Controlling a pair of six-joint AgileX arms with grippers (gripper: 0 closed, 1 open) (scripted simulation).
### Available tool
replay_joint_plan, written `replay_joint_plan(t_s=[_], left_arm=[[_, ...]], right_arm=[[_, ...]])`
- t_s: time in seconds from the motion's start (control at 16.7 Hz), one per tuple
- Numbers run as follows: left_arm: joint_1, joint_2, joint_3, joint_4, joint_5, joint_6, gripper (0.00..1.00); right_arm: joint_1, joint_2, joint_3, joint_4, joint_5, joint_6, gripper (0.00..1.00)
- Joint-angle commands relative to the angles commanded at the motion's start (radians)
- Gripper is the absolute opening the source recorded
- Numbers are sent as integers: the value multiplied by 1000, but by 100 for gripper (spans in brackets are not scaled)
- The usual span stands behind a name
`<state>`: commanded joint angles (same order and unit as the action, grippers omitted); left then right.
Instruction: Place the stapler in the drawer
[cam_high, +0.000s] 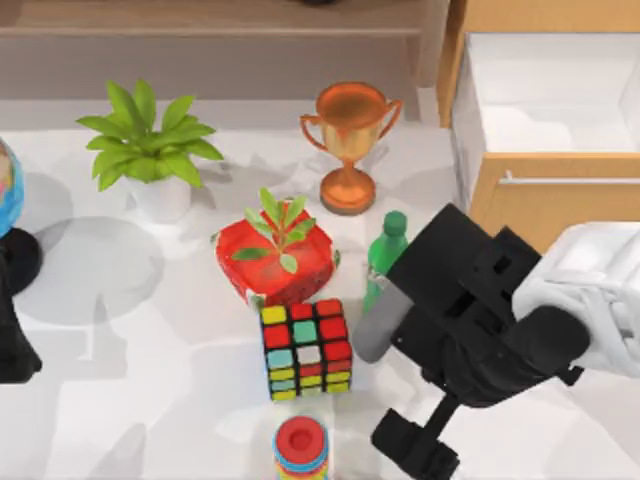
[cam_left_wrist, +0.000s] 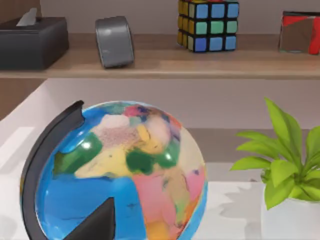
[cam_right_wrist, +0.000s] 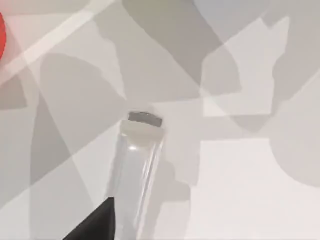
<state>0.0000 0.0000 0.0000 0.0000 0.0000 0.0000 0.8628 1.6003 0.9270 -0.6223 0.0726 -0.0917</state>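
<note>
Our right gripper (cam_high: 400, 335) hovers over the stapler (cam_right_wrist: 136, 165), which lies flat on the white table (cam_high: 150, 400) between the Rubik's cube (cam_high: 305, 348) and the green bottle (cam_high: 385, 255); we cannot tell whether its jaws are parted. We should descend squarely across its narrow body (the bottle stands close). The drawer (cam_high: 560, 100) waits open at the table's right. Our left arm idles by the globe (cam_left_wrist: 120, 170).

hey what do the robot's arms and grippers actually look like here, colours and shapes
In the top view, the right arm has a glossy white, ribbed, rounded link ending in a blocky matte black wrist housing. The right gripper is black and angular. The left arm is a black shape at the table's left edge. Each wrist view shows a dark wedge-shaped fingertip.
</note>
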Motion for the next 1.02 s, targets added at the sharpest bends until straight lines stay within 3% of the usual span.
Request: replay_joint_plan(t_s=[0.42,1.02], left_arm=[[0,0,0,0,0,0,100],[0,0,0,0,0,0,100]], right_arm=[[71,112,240,-383,-69,292,100],[77,123,223,-372,-75,319,100]])
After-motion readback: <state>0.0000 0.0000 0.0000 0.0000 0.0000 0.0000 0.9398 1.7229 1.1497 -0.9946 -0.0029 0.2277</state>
